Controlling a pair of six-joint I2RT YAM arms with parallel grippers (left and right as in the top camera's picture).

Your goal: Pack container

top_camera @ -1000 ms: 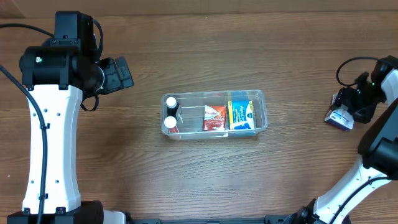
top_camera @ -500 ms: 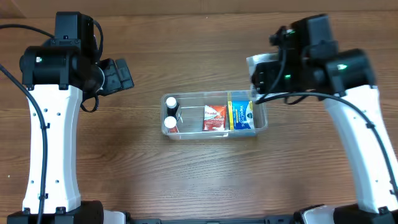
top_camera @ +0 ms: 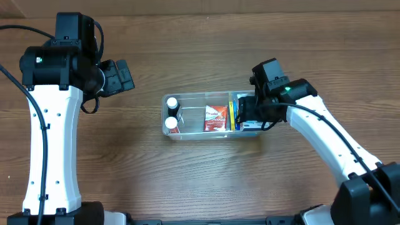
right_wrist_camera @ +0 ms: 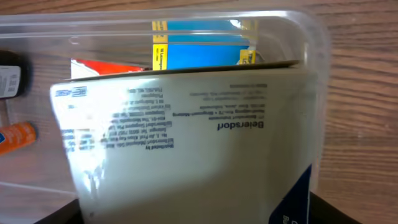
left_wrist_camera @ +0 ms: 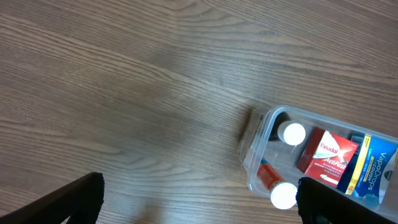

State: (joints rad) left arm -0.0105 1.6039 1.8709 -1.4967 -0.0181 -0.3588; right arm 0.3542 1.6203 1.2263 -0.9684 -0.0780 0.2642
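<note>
Container (top_camera: 194, 94) mid-tabletop, long axis left-right | right end effector (top_camera: 249, 114) over container's right end, gripping white box (right_wrist_camera: 186, 155), container directly beneath | left end effector (top_camera: 122, 75) open, well beyond container's left end | right arm nearer.

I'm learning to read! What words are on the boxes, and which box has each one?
"Beiersdorf": white box.
"VapoDrops": blue-and-yellow box in the container.
"Panadol": red box.
White box's small print: too blurred to read.
</note>
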